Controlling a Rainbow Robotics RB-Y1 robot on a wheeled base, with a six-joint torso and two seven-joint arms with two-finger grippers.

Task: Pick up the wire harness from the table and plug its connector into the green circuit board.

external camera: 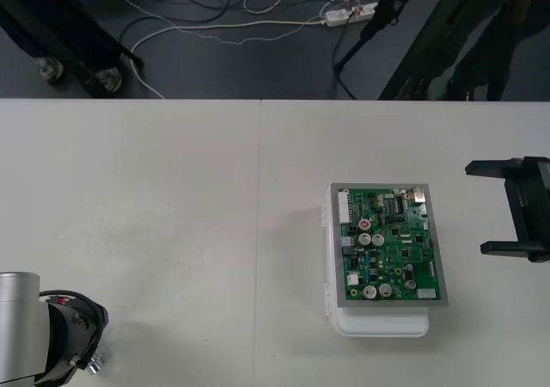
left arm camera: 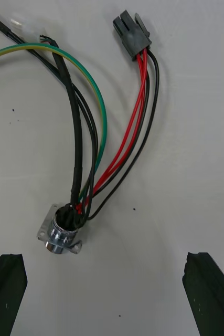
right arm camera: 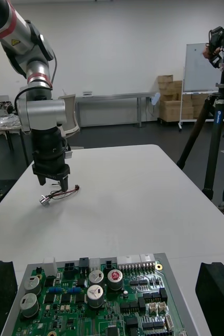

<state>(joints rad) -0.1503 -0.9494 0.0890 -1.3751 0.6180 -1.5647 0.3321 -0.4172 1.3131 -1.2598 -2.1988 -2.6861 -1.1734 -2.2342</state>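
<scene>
1. Two grippers on hand, both with jaws wide open and nothing held.
2. Left gripper (right arm camera: 53,182): at the near left corner of the table (external camera: 172,215), pointing straight down, poised right over the wire harness (left arm camera: 93,131). Black fingers (left arm camera: 4,294) set far apart, clear of every part of it.
3. Wire harness: flat on the table at near left, beneath the left gripper and well apart from the board.
4. Plug (left arm camera: 131,34): small, black, lying loose on the table top at the end of the harness farthest from the left fingers.
5. Socket (left arm camera: 62,233): round metal with a flange, resting on the table just ahead of the left fingers, in line with the gap between them, touching neither.
6. Wires (left arm camera: 135,121): thin red and black strands from plug to socket; one green-and-yellow strand and further black ones curving away from the socket to loose ends.
7. Green circuit board (external camera: 391,245): flat on a white base (external camera: 378,322), right of the table's middle, toward the near edge.
8. Right gripper (external camera: 477,208): at the table's right edge, level with the board, near its right side yet apart from it, fingers (external camera: 494,168) pointing left toward it.
</scene>
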